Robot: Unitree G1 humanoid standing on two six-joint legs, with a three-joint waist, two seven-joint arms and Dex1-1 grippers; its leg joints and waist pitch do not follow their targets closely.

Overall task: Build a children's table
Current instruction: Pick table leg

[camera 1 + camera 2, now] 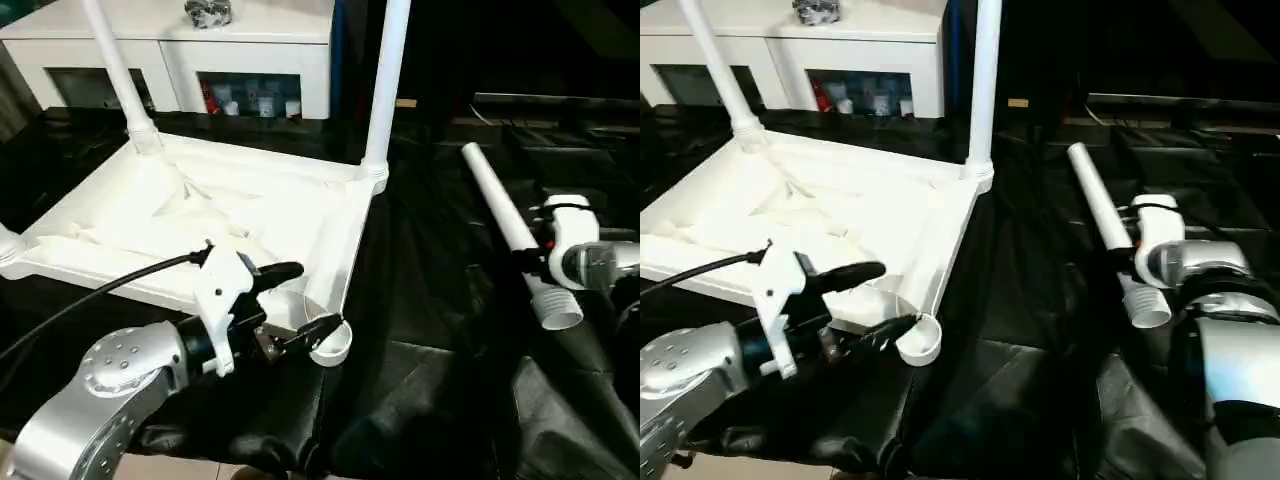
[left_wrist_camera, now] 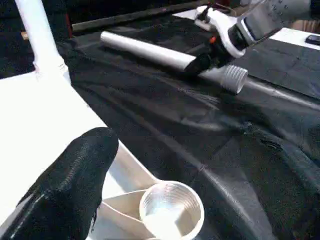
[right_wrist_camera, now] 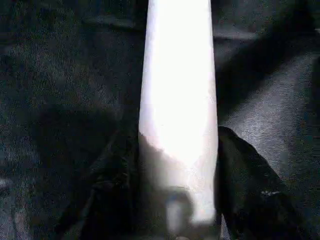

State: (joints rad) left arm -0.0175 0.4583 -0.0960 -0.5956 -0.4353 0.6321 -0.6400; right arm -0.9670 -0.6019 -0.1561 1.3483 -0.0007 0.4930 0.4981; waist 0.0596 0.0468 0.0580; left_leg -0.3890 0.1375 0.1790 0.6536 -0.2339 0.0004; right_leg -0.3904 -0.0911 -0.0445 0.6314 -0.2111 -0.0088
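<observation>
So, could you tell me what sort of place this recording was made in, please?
Probably an indoor room set up as an assembly test area: a work surface draped in black sheeting, a white glass-door cabinet behind it, and an upturned white tabletop awaiting legs.

Head stereo pair looking down (overlapping) — wrist cameras close-up

The two standing legs [image 1: 385,80] run off the top edge, and the small things inside the cabinet [image 1: 250,95] are too blurry to tell.
</observation>
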